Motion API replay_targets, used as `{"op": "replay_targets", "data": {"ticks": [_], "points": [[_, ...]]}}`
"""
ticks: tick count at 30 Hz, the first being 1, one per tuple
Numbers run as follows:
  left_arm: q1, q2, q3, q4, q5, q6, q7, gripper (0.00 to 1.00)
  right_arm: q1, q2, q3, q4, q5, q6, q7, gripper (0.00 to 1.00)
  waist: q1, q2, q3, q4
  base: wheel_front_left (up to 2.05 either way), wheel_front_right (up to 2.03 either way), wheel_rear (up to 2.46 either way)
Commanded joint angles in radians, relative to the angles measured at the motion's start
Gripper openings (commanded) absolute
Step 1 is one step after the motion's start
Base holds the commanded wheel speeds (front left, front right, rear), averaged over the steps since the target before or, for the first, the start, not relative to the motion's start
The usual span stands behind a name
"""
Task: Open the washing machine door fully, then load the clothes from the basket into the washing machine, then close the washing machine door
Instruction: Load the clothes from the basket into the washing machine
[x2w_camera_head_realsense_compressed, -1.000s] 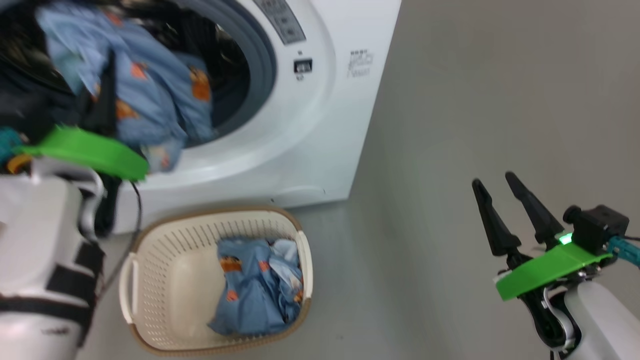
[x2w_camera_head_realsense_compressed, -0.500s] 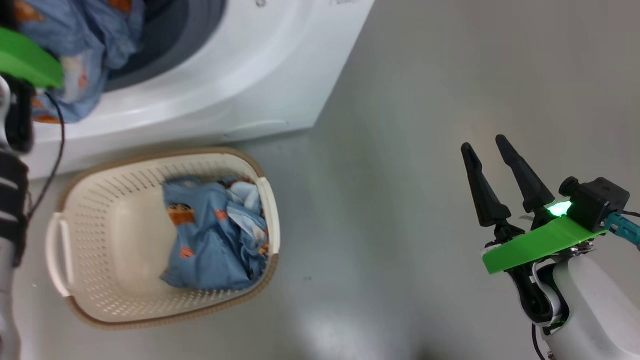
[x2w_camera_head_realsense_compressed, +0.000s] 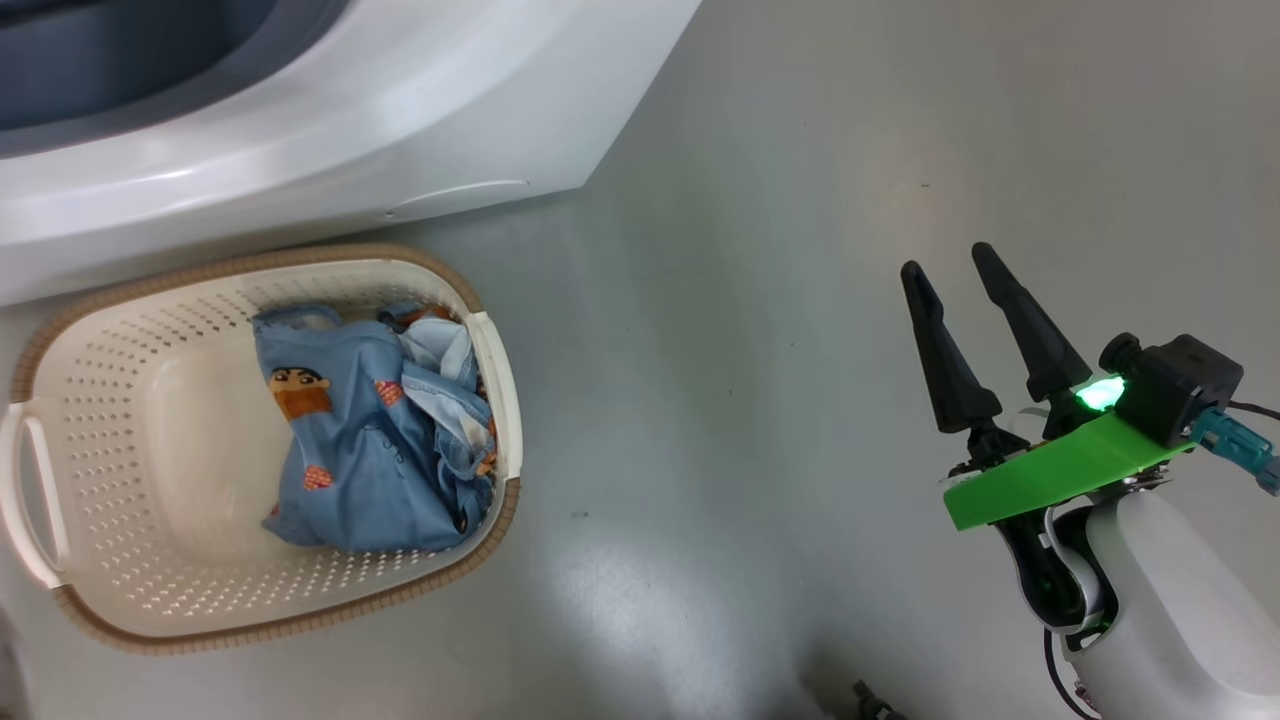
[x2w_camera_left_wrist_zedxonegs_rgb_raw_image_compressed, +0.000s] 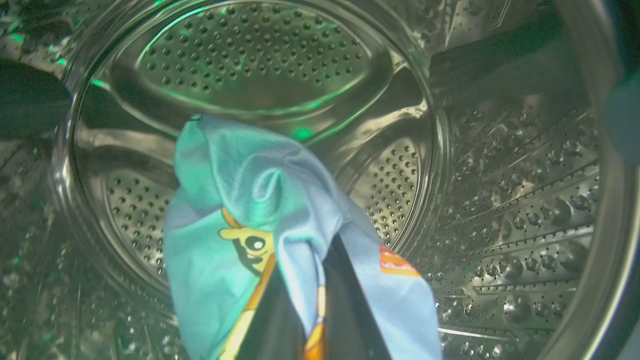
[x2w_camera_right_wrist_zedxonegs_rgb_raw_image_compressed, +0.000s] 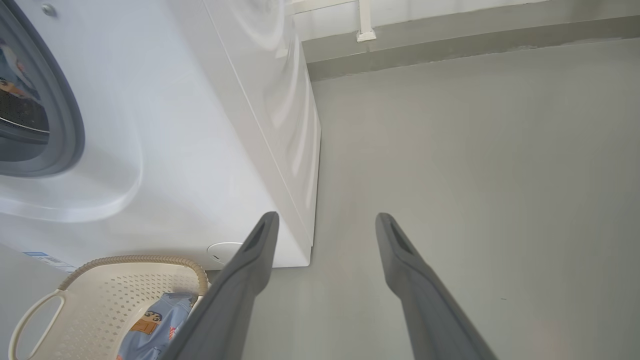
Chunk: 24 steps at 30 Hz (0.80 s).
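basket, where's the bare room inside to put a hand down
In the basket, the left half, between the left handle and the clothes, is bare; the right half is crowded with clothes. Bare floor also lies between basket and right gripper.

Count on inspection: one washing machine (x2w_camera_head_realsense_compressed: 300, 130), with one steel drum (x2w_camera_left_wrist_zedxonegs_rgb_raw_image_compressed: 250, 60). One basket (x2w_camera_head_realsense_compressed: 120, 400), fitted with two side handles (x2w_camera_head_realsense_compressed: 25, 500). Clothes are in two lots: one crumpled heap (x2w_camera_head_realsense_compressed: 370, 440) in the basket, the number of pieces in it not determinable, and one garment (x2w_camera_left_wrist_zedxonegs_rgb_raw_image_compressed: 240, 200) inside the drum. Two grippers are counted, the right gripper (x2w_camera_head_realsense_compressed: 947, 260) and the left gripper (x2w_camera_left_wrist_zedxonegs_rgb_raw_image_compressed: 307, 260), each with two dark fingers (x2w_camera_right_wrist_zedxonegs_rgb_raw_image_compressed: 240, 280). One green lamp (x2w_camera_head_realsense_compressed: 1098, 393) is lit at the right wrist.
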Motion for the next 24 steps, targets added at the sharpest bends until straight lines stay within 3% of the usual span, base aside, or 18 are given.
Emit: {"op": "replay_targets", "data": {"ticks": [1, 5, 11, 17, 24], "points": [[0.031, 0.024, 0.028, -0.017, 0.024, 0.000, -0.005, 1.00, 0.015, -0.009, 0.018, -0.013, -0.013, 0.004, -0.008, 1.00, -0.0001, 0.0000, -0.006, 0.003, 0.00, 0.00, 0.00], [0.043, -0.001, 0.026, 0.147, 0.035, -0.003, -0.005, 1.00, 0.016, -0.011, 0.025, -0.003, -0.011, 0.004, -0.008, 1.00, -0.0001, 0.0000, -0.023, 0.010, 0.00, 0.00, 0.00], [-0.010, -0.024, 0.000, 0.421, 0.021, -0.005, 0.079, 1.00, 0.012, -0.015, 0.043, 0.012, -0.005, 0.004, -0.008, 1.00, -0.0001, 0.0000, -0.058, 0.019, 0.00, 0.00, 0.00], [-0.012, -0.033, -0.027, 0.525, 0.014, -0.008, 0.048, 1.00, 0.009, -0.015, 0.061, 0.029, 0.004, 0.004, -0.008, 1.00, -0.0001, 0.0000, -0.109, 0.017, 0.00, 0.00, 0.00], [0.053, -0.066, -0.078, 0.531, 0.005, -0.009, 0.007, 1.00, 0.018, -0.022, 0.068, 0.042, 0.014, 0.004, -0.008, 1.00, -0.0001, 0.0000, -0.179, 0.026, 0.00, 0.00, 0.00]]}}
